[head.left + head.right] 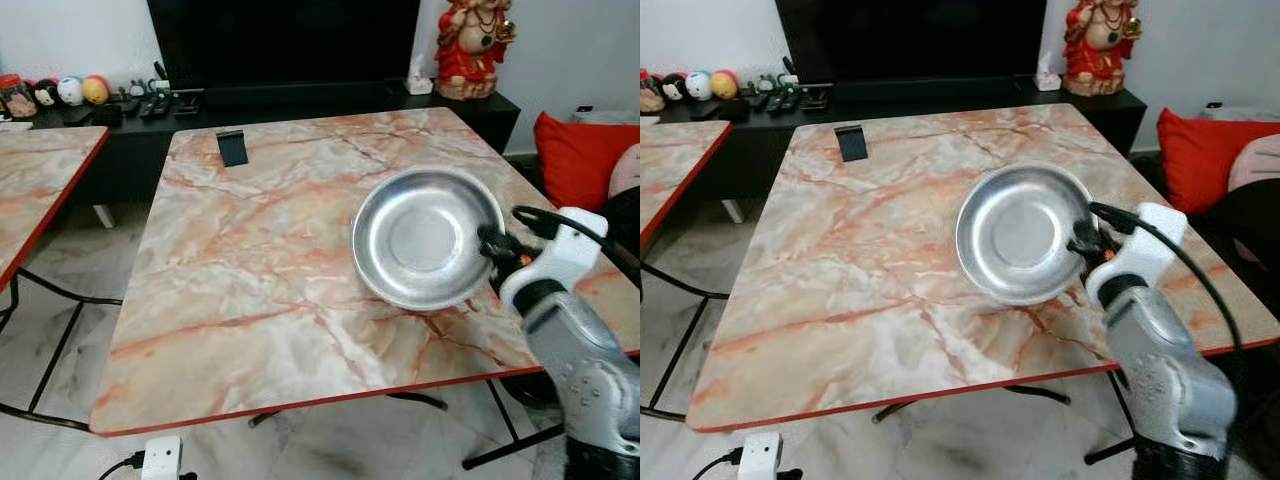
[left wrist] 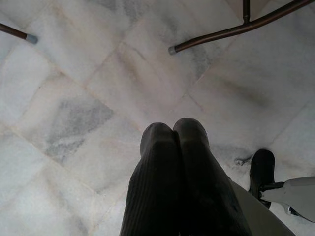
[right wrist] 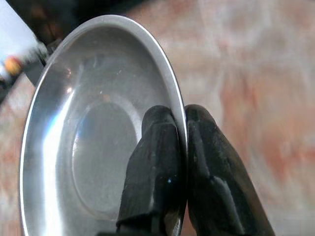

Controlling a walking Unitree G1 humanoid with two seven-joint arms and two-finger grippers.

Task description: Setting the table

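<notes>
Right arm: our silver right arm (image 1: 585,370) comes up from the lower right and reaches forward over the near right part of the table (image 1: 250,300).
Right wrist: a white housing (image 1: 1137,247) sits just behind the tool, with a black cable looping over it.
Right tool: our right tool (image 3: 183,123) has its two black fingers (image 3: 153,167) pinched on the right rim of the steel plate (image 1: 425,235), one finger inside the rim and one outside.
Plate in our grip: it looks steeply tilted; whether its far edge touches the table we cannot tell.
Left arm: it hangs idle, pointing down at the floor.
Left tool: our left tool (image 2: 174,129) has its two black fingers pressed together, gripping nothing.
</notes>
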